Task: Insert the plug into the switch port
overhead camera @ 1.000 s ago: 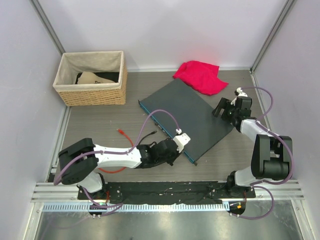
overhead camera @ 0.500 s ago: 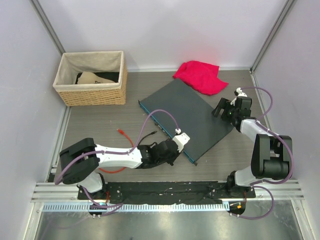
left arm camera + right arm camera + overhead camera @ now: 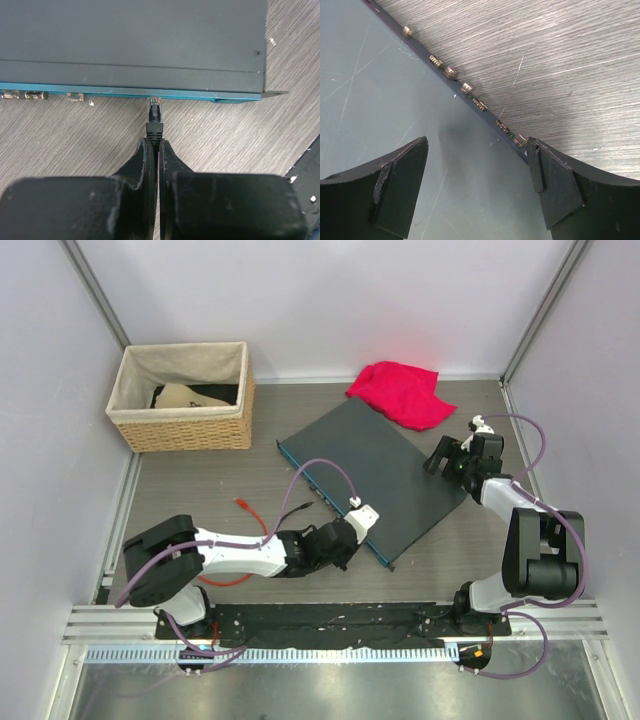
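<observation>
Left fingers pinch the plug at the switch port; right fingers spread wide.

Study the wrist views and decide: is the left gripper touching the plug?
Touching. The left wrist view shows the left gripper shut on the plug, its black boot pinched between both fingers.

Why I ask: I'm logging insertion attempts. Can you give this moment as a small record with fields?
switch: lies flat on the table, set at an angle
left gripper: shut on the plug, aimed at the switch's front
plug: tip at the teal front face; cannot tell if it is seated
right gripper: open, over the switch's back edge
elsewhere: woven basket far left; red cloth behind the switch
</observation>
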{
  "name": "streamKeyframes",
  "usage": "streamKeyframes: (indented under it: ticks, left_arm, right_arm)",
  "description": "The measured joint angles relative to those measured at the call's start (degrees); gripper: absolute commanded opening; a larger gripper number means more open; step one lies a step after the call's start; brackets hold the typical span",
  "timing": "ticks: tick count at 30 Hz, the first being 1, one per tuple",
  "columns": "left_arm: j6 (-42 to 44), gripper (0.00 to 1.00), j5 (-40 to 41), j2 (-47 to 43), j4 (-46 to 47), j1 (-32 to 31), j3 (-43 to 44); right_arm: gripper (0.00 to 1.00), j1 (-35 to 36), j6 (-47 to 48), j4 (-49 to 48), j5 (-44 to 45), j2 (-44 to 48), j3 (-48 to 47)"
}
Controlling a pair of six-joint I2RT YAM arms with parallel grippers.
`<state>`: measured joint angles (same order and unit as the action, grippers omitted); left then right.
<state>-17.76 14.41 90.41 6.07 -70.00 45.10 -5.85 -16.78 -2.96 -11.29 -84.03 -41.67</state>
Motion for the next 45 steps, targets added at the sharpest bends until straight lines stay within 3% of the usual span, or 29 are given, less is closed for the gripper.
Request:
streamKeyframes:
  ticks: [45]
  left_arm:
    - [0.50,0.00,1.14,2.86,7.48,0.00,-1.73]
  right_arm:
    - [0.88,0.00,0.28,0.00,-0.74,0.00,0.00]
